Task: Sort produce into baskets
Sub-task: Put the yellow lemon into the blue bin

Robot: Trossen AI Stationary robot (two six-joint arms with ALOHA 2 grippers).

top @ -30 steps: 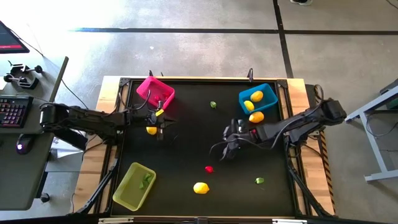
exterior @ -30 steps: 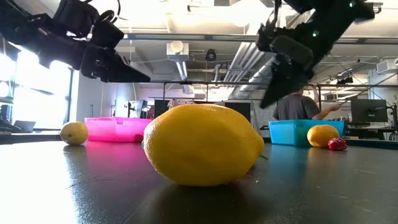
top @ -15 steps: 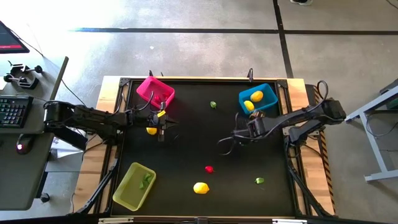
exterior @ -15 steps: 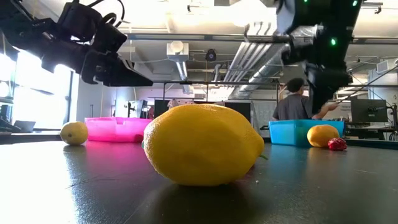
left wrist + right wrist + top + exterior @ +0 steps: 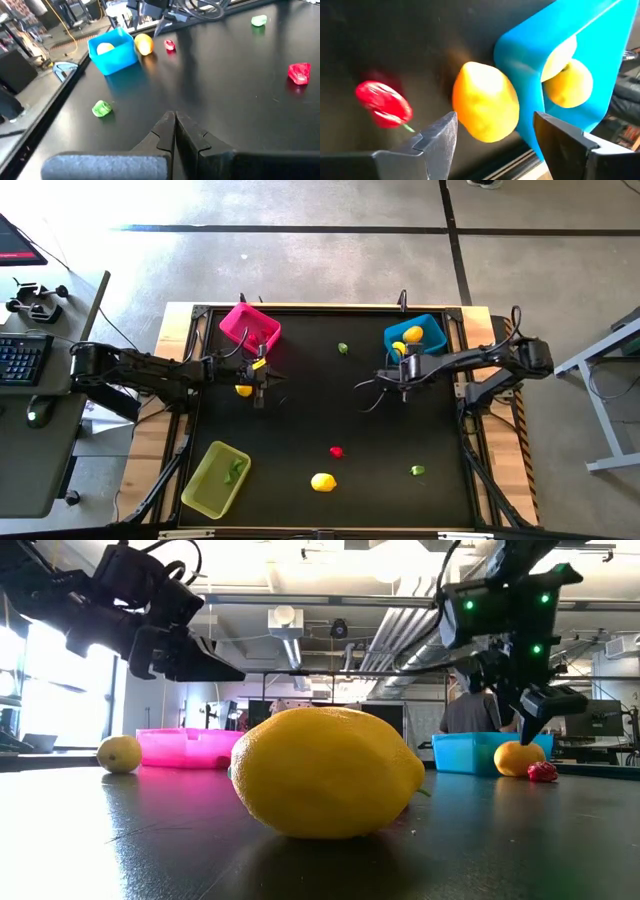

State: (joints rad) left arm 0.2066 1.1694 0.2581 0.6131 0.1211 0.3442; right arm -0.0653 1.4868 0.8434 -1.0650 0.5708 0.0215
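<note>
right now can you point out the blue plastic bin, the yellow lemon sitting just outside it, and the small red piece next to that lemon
blue plastic bin (image 5: 555, 45): right wrist view, on its outer wall
yellow lemon outside the bin (image 5: 485, 102): right wrist view, middle of its skin
small red piece (image 5: 384, 103): right wrist view, centre of the piece

high: overhead, straight down | low: tabletop-level (shares blue basket)

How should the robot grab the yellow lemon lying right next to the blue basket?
Probably from above, across the lemon's narrow middle. It lies against the blue basket's wall, with a red piece close on the other side. So the right end effector, open around it, should keep one finger between lemon and wall.
</note>
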